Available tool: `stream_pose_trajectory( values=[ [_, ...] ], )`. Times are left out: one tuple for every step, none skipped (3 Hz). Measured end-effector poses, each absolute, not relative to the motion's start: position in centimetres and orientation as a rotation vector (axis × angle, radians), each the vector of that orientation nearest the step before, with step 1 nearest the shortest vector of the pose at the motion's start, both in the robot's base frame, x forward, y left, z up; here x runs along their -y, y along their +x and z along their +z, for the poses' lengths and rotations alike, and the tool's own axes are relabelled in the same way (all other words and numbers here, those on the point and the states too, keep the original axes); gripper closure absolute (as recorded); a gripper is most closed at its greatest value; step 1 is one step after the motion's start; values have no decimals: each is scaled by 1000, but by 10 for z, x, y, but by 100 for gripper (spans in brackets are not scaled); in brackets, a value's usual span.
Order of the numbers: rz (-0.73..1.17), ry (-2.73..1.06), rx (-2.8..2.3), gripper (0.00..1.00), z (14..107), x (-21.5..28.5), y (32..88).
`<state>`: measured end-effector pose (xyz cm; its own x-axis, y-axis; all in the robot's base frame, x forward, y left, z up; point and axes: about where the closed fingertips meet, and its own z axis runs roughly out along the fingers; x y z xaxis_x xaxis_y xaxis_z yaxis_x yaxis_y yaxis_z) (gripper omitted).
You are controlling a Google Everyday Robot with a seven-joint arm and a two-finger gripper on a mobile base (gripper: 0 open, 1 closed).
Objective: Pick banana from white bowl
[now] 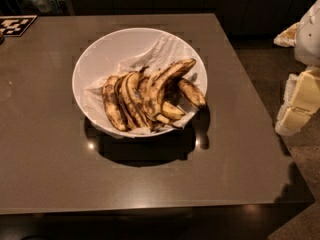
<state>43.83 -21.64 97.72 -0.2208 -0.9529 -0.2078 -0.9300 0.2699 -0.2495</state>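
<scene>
In the camera view the banana [169, 78] arches over the other bananas [122, 101] inside the white bowl [97, 51] on a brown table [50, 164]. What seems to be the gripper [300, 101] hangs past the table's right edge, well apart from the bowl; it is open.

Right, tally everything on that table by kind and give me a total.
Bananas: about 7, overlapping, with the long arched banana on top
White bowl: 1
Paper lining: 1
Marker tag: 1
Total: about 10
Not counted: the hand, off the table at the right edge.
</scene>
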Motion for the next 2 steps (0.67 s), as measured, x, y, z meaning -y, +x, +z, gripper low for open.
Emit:
stream_pose_trajectory(
  values=[
    [-109,-1726,-2220,0,979,215,439],
    [-169,-1811,-2150,0,990,199,442]
  ],
)
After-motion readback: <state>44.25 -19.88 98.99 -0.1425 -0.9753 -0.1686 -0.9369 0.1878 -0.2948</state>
